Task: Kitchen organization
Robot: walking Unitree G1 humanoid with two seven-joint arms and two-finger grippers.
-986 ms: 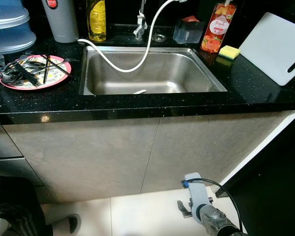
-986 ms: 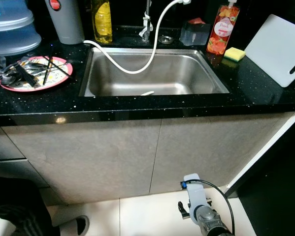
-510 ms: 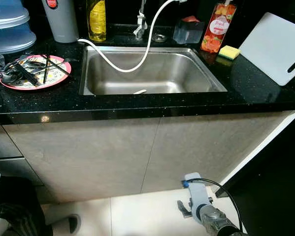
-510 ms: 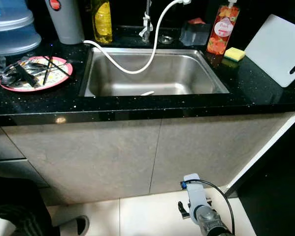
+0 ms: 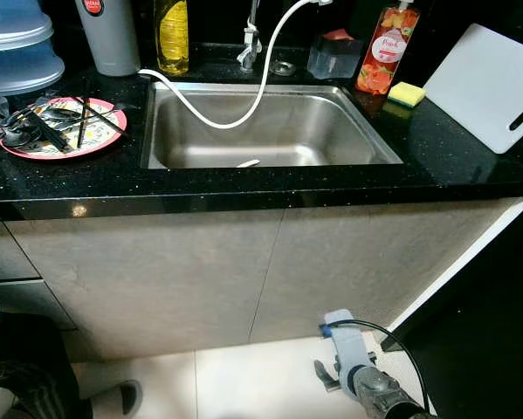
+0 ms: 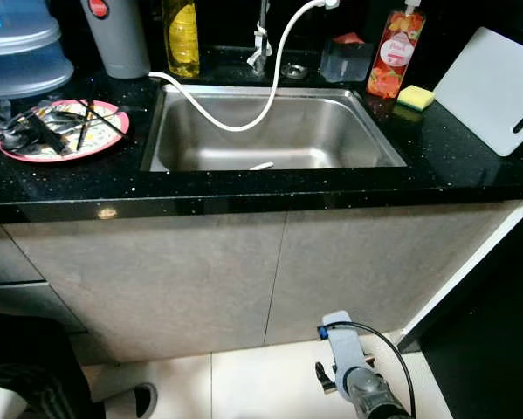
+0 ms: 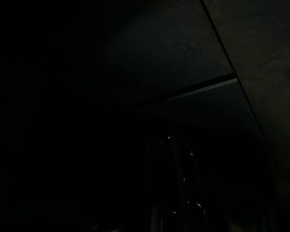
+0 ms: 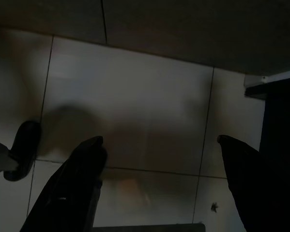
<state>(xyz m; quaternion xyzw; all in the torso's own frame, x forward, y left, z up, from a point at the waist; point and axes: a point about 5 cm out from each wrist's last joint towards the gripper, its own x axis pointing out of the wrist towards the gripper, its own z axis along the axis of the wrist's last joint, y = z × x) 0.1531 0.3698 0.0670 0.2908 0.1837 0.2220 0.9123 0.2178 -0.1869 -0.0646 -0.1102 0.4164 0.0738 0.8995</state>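
Across the black speckled worktop (image 5: pixel 453 161), seen from the head camera, a stainless steel sink (image 5: pixel 270 131) sits at centre with a white hose (image 5: pixel 210 120) looping from the tap (image 5: pixel 248 39) down over its left rim. A small white utensil (image 5: pixel 248 162) lies on the sink floor near the front wall. Left of the sink, a pink plate (image 5: pixel 62 131) carries a tangle of dark utensils (image 5: pixel 34 127), with a stack of blue lidded containers (image 5: pixel 15 48) behind it. A grey canister with a red label (image 5: pixel 108 35) and a bottle of yellow liquid (image 5: pixel 171 35) stand at the sink's back left corner. Behind the right side stand a clear box (image 5: pixel 333 54) and a red-orange soap bottle (image 5: pixel 387 50), with a yellow sponge (image 5: pixel 407 92) just beside it and a white cutting board (image 5: pixel 491 74) leaning at the far right. Below the worktop, grey cabinet doors (image 5: pixel 244 271) meet a pale tiled floor (image 5: pixel 261 384). The right arm (image 5: pixel 361 375) hangs low before the cabinets, a black cable looping off it.

From the left wrist, the picture is very dark; only the seams of cabinet panels (image 7: pixel 222 82) can be made out, and the left gripper's jaws cannot be told.

From the right wrist, the right gripper (image 8: pixel 164 154) points down at the floor tiles (image 8: pixel 135 96), its jaws spread wide apart and holding nothing, a dark shoe (image 8: pixel 21 147) near one finger.
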